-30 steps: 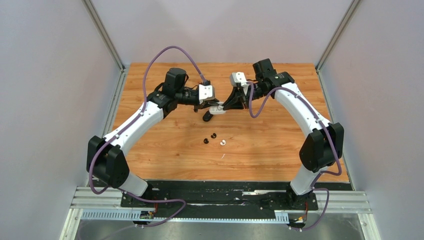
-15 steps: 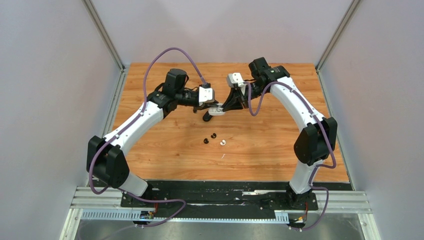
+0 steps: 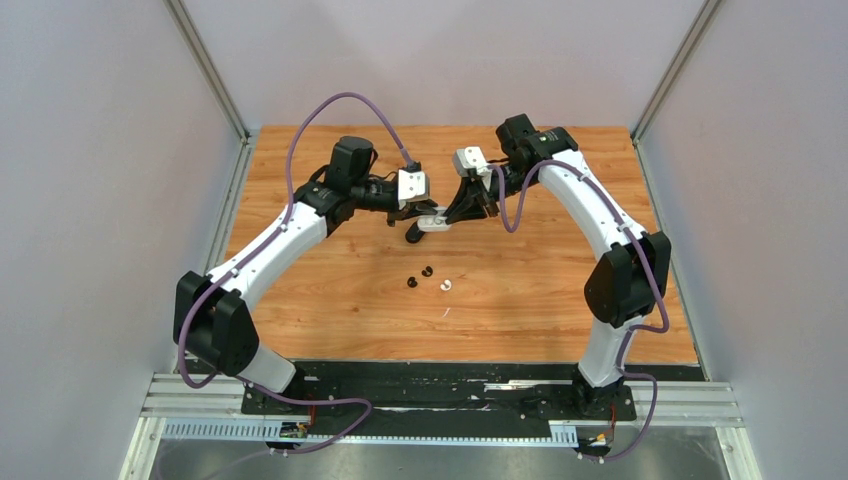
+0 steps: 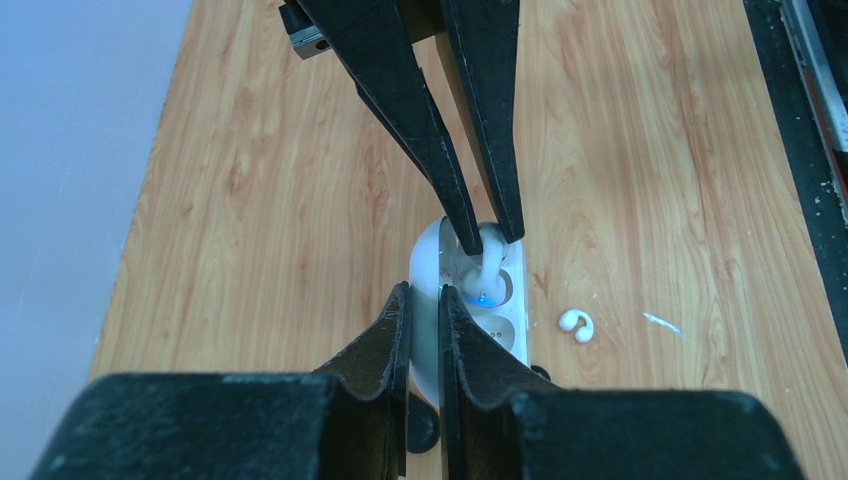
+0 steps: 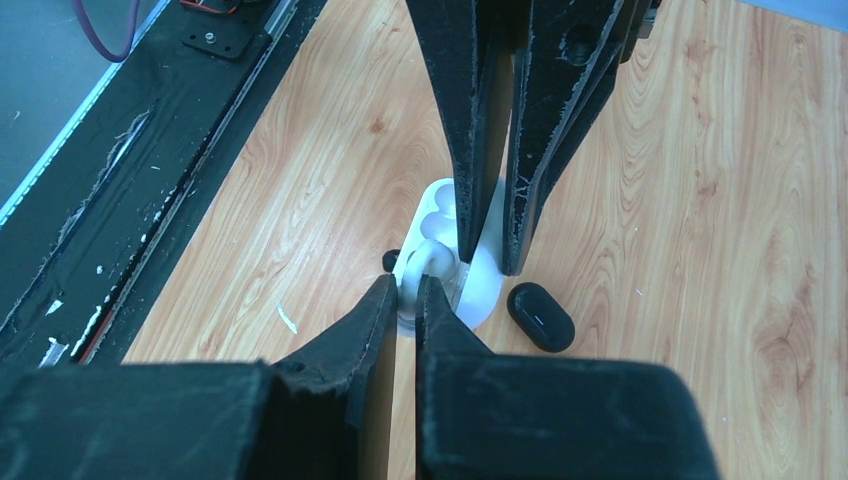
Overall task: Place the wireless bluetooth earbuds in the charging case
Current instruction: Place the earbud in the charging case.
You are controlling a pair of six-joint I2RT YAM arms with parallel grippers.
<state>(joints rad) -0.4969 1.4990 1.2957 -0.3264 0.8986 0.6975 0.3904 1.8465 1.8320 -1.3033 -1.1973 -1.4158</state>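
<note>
A white charging case [image 3: 432, 222] is held open above the table, my left gripper [image 3: 424, 214] shut on its raised wall [image 4: 426, 262]. My right gripper [image 3: 448, 217] is shut on a white earbud [image 4: 487, 268] and holds it in the case's far well, where a blue light glows. In the right wrist view the right gripper [image 5: 405, 287] pinches that earbud [image 5: 430, 257] over the case [image 5: 478, 287]. A second white earbud [image 3: 446, 285] and two black earbuds [image 3: 411, 282] [image 3: 428, 270] lie loose on the table nearer the arm bases.
A black pill-shaped case [image 5: 541, 316] lies shut on the wood beside the white case, and shows in the top view under the left gripper [image 3: 412, 236]. A small white scrap [image 3: 446, 313] lies near the front. Grey walls enclose the table on three sides.
The right arm's elbow and forearm have swung a little to the left. Both grippers and the white case stay almost where they were.
</note>
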